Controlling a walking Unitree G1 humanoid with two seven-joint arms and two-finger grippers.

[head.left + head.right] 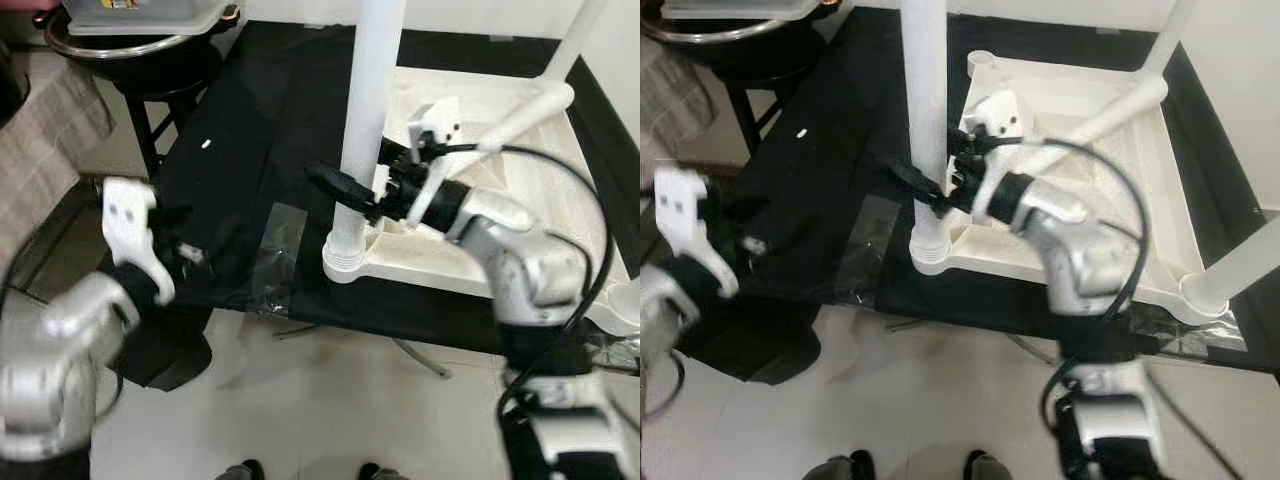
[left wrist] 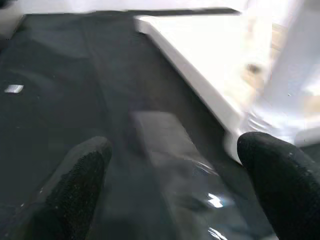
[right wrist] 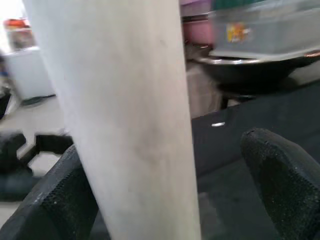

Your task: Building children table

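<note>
A white children's table [image 1: 480,270] lies upside down on a black cloth [image 1: 250,120]. Its near left leg [image 1: 368,100] stands upright in its corner socket. My right gripper [image 1: 365,190] is open with this leg [image 3: 125,115] between its fingers; one fingertip [image 3: 280,185] stands apart from the leg, the other [image 3: 55,205] sits close against it. Another leg [image 1: 525,110] lies slanted across the table's underside, and a third [image 1: 1240,265] stands at the near right corner. My left gripper [image 2: 172,150] is open, low over the cloth, left of the table, holding nothing.
A black stool at the far left carries a metal bowl [image 1: 140,45] with a plastic container in it. A checked cloth [image 1: 45,130] hangs at the left edge. Clear tape [image 1: 275,255] is stuck to the black cloth's front edge. The black cloth's front left corner hangs down.
</note>
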